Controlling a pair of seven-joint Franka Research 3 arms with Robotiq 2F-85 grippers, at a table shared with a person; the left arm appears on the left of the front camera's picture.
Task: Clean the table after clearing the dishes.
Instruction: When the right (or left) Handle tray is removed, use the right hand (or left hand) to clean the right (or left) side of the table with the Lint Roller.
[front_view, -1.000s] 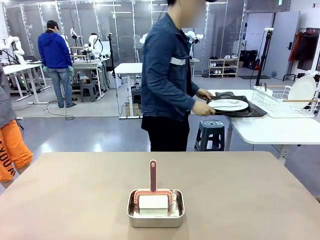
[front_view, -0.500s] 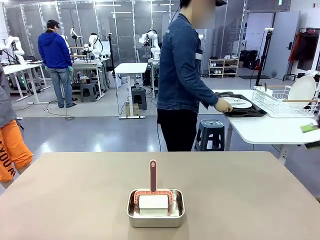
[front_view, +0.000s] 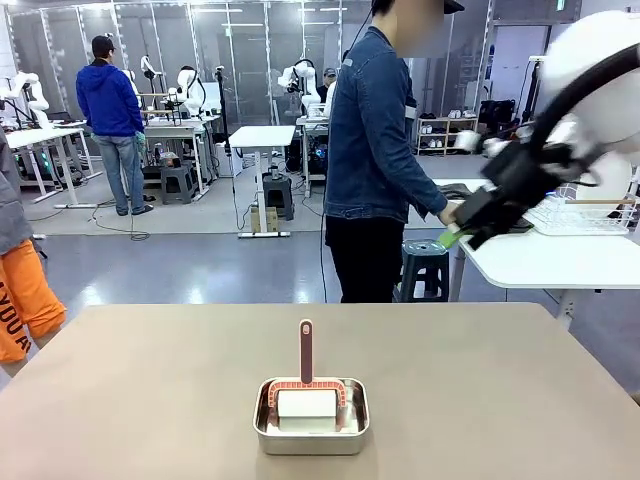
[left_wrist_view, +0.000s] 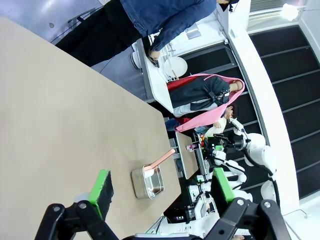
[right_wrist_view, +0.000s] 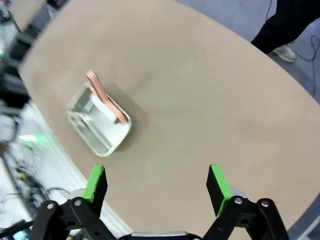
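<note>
Near the front edge of the beige table (front_view: 500, 380) a steel pan (front_view: 311, 430) holds a pink-handled tool (front_view: 306, 350), the left gripper (left_wrist_view: 161, 174) and right gripper (right_wrist_view: 156, 175) hang above the tabletop, fingers spread and empty, and beyond it a person (front_view: 375, 150) stands at a white side table (front_view: 540, 265).

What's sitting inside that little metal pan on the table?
The pan holds a white block in a reddish frame, its handle standing upright. The pan's floor beneath is covered, so anything under the block is hidden.

Table (front_view: 140, 400) and pan (front_view: 310, 442) in all views
</note>
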